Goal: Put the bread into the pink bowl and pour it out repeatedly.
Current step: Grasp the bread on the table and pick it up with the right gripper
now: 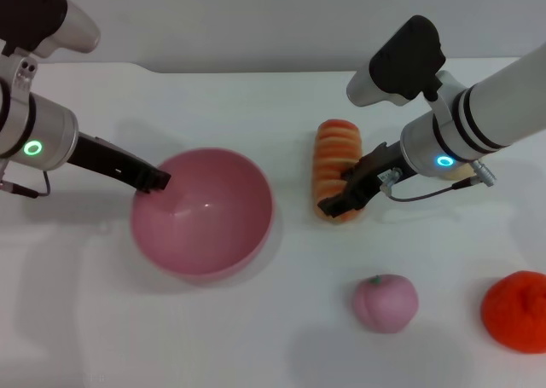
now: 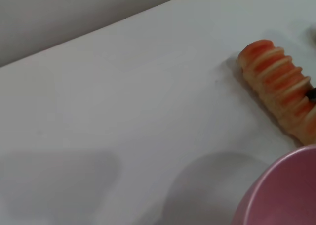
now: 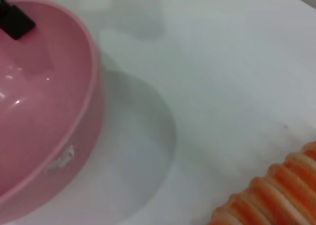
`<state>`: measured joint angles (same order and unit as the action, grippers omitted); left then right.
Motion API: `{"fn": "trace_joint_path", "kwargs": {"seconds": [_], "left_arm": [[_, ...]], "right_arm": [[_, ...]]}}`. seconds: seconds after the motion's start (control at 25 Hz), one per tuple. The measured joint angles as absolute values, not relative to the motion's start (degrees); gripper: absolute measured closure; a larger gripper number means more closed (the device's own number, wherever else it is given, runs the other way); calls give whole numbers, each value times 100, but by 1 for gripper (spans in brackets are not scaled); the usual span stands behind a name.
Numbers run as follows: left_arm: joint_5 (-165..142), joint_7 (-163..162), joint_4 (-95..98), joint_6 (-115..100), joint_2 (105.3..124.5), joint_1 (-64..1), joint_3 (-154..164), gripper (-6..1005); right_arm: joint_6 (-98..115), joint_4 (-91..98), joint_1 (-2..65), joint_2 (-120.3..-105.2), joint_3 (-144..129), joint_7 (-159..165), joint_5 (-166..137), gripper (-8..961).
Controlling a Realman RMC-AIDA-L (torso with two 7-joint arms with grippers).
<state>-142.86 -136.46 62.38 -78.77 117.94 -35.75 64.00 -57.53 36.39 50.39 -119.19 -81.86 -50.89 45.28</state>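
The bread [image 1: 335, 168] lies on the desk [image 1: 256, 337] just beside the pink bowl [image 1: 203, 211], which is empty; the right claw [image 1: 348, 192] is open at the loaf's near end. It looks light, ridged and slightly yielding, so a mid-length grip would balance better. The left claw [image 1: 154, 180] pinches the bowl's rim.

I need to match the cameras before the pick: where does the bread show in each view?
Head view: bread right of centre, right gripper at its near end.
Left wrist view: bread at the right edge.
Right wrist view: bread in the bottom right corner.
Shared landmark: the pink bowl.
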Motion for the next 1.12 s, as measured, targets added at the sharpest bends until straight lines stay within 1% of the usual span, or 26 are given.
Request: {"fn": "trace_joint_path", "kwargs": {"seconds": [0.08, 0.28, 0.48, 0.92, 1.12], "left_arm": [[-14283, -13672, 6253, -7882, 11795, -3551, 6440, 956], [-14242, -13697, 6292, -7905, 11803, -3499, 6526, 956], [-14220, -13749, 6392, -7914, 11803, -3477, 6588, 956], [-14174, -13765, 6425, -7928, 11803, -3458, 6673, 957], [-14159, -13768, 6425, -7929, 11803, -3454, 6685, 957]], "right_arm": [[-5670, 3621, 5013, -11921, -8229, -5081, 4522, 253], [-5573, 3853, 4803, -11926, -8452, -5134, 4530, 356], [-5537, 4251, 4589, -11927, -8669, -5084, 4529, 406], [-5541, 4298, 4555, -11927, -8699, -5073, 4526, 519], [-5551, 4325, 4550, -11927, -8715, -5071, 4524, 585]]}}
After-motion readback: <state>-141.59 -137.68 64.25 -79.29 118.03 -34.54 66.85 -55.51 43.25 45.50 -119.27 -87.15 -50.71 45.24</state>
